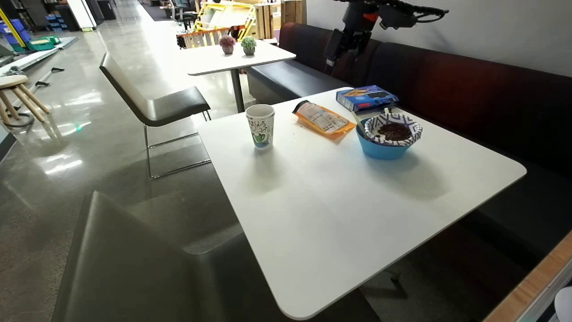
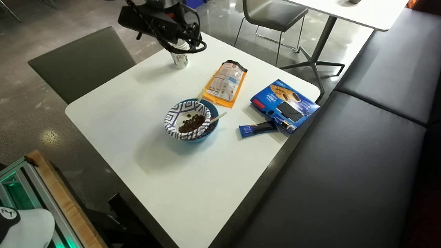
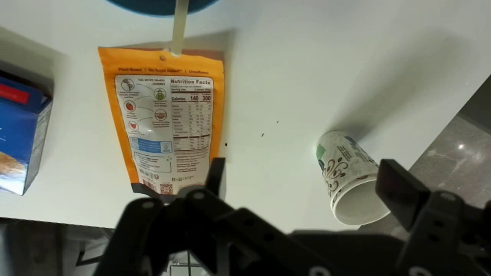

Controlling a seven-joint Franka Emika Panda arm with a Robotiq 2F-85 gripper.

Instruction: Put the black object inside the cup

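The hand (image 3: 302, 168) is held above the counter (image 3: 268, 88) with its fingers (image 3: 397, 188) spread wide, and nothing is seen gripped between them. In the wrist view the cup (image 3: 341, 165) is framed in that gap, close to one finger, by which part of its rim is covered. In both exterior views it is seen standing upright near the edge of the counter, and in an exterior view its upper part is crossed by a loop of black cable (image 2: 187, 52). Where the black object lies cannot be told with certainty; a few tiny dark specks (image 3: 262, 134) are seen on the counter between the cup and an orange pouch (image 3: 168, 126), which is laid flat with its printed panel facing up. Just beside the pouch a blue bowl (image 1: 385, 153) is set, and in it a patterned paper bowl (image 2: 171, 120) is propped at a tilt, small dark brown pieces (image 2: 193, 123) being held inside. By a pale handle (image 3: 179, 32), stretched out from the blue bowl, the edge of the pouch is overlapped in the wrist view. A blue box (image 2: 284, 106) is placed on the bench (image 2: 330, 179) side of the counter, and a wrapped blue and black bar (image 2: 257, 129) is laid at its corner; whether the two are touching cannot be told
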